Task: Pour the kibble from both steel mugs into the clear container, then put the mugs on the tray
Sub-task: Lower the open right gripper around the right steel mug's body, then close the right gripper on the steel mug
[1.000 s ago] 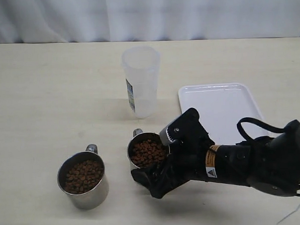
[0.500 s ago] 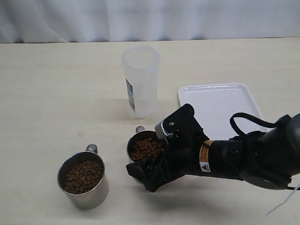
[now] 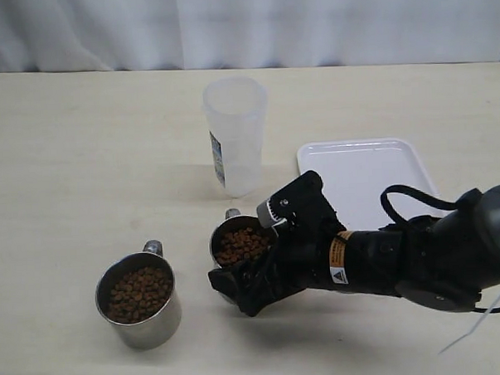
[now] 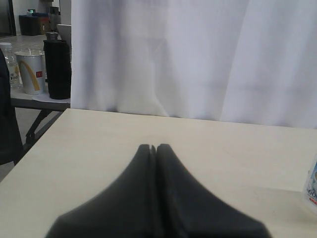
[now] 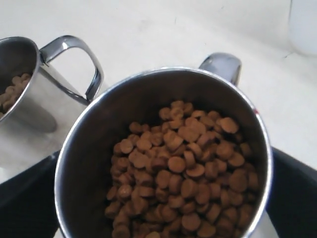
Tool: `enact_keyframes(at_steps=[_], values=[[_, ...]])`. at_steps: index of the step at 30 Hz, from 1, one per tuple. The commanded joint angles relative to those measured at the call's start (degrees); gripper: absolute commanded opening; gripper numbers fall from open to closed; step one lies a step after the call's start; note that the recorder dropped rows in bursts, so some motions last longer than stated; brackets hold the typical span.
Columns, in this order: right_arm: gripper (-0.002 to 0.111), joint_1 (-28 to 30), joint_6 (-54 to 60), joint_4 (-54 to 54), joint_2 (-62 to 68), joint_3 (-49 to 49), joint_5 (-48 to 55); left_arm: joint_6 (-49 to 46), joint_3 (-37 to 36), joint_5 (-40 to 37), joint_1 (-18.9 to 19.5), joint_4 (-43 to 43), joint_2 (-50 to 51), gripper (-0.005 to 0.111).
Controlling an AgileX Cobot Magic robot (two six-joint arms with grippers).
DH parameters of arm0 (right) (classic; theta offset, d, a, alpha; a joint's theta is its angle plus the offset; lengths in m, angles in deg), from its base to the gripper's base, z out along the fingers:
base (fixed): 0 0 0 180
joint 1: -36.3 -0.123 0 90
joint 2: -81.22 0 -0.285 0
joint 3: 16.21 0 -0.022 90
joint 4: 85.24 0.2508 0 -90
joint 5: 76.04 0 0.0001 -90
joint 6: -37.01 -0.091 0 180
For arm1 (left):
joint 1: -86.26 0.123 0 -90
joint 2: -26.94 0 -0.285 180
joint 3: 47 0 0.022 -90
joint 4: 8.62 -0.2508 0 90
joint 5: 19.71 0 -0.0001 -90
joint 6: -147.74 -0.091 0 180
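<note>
Right claw [image 3: 237, 281] spread wide, straddling near-middle steel mug [image 3: 217, 249] of kibble [image 3: 244, 246]; left claw [image 4: 153, 148] closed tight, empty. Mug likely rigid, slick, weighty full: squeeze mid-wall, keep level. Clear container [image 3: 235, 138] just beyond, tray [image 3: 373, 161] right, other mug [image 3: 138, 296] left.

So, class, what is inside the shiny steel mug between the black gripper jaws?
Small round brown kibble pellets fill the shiny steel mug partway; its dark inner wall shows above them. The pellets cover the mug's floor, so that cannot be seen.
</note>
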Motion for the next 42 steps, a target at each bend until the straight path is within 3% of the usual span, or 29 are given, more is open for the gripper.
enact_keyframes(at_steps=[1, 12, 20, 34, 42], values=[[0.100, -0.1, -0.5, 0.2, 0.3, -2.3, 6.1, 0.1, -0.1, 0.6, 0.1, 0.3, -0.1, 0.000], [0.100, 0.2, 7.6, 3.2, 0.0, -3.3, 10.4, 0.1, -0.1, 0.6, 0.1, 0.3, -0.1, 0.000], [0.100, 0.2, 8.0, 3.2, 0.0, -3.5, 6.5, 0.1, -0.1, 0.6, 0.1, 0.3, -0.1, 0.000], [0.100, 0.0, 7.0, 2.8, 0.3, -5.7, 13.7, 0.1, -0.1, 0.8, 0.1, 0.3, -0.1, 0.000], [0.100, 0.0, 7.0, 2.8, 0.6, -5.7, 11.3, 0.1, -0.1, 0.8, 0.1, 0.3, -0.1, 0.000]])
